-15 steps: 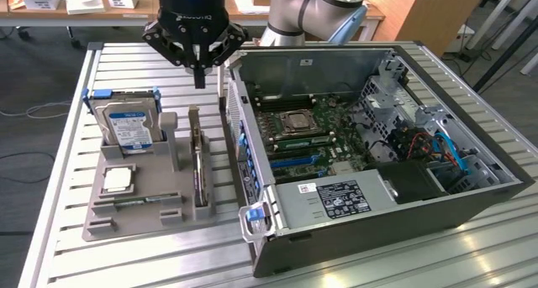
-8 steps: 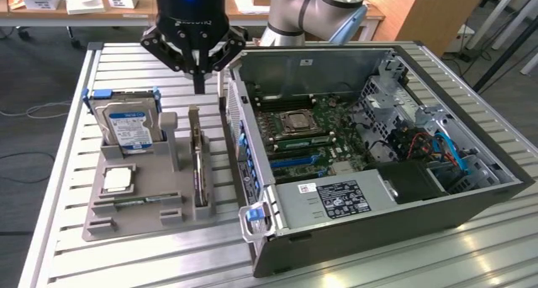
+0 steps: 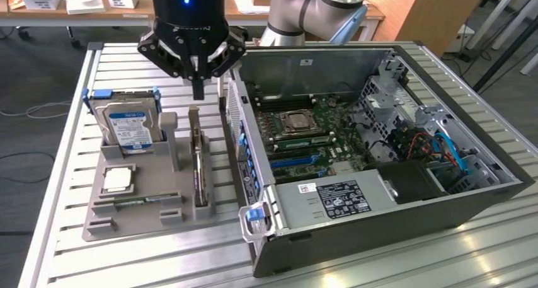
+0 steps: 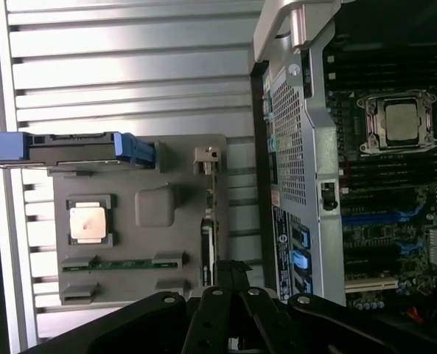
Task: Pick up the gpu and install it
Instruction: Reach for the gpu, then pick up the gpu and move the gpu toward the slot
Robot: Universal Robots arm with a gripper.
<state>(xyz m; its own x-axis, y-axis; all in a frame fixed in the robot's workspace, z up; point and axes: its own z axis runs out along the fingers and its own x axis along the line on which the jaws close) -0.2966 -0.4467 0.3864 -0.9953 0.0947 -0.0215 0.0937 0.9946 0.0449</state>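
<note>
While the claw [image 3: 198, 91] hangs pressed together, empty, you're at the approach step. Graphics card [image 3: 198, 165]: on edge in tray [image 3: 138, 222], 6 o'clock of claw in the exterior view, untouched. Open case [image 3: 378, 237] at 3 o'clock. Grasp likely needs the claw parted, squared to thin edge.

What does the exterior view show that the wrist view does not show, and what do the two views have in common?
Exterior view: the arm's grey joint, the power supply with its white label, blue cables at the exterior view's right, and the blue label on the hard drive.
Wrist view: the green memory stick lying in the grey tray, seen from above.
Both: the shut gripper above one end of the upright gpu, the tray, the loose processor, and the open computer case with its motherboard socket.
</note>
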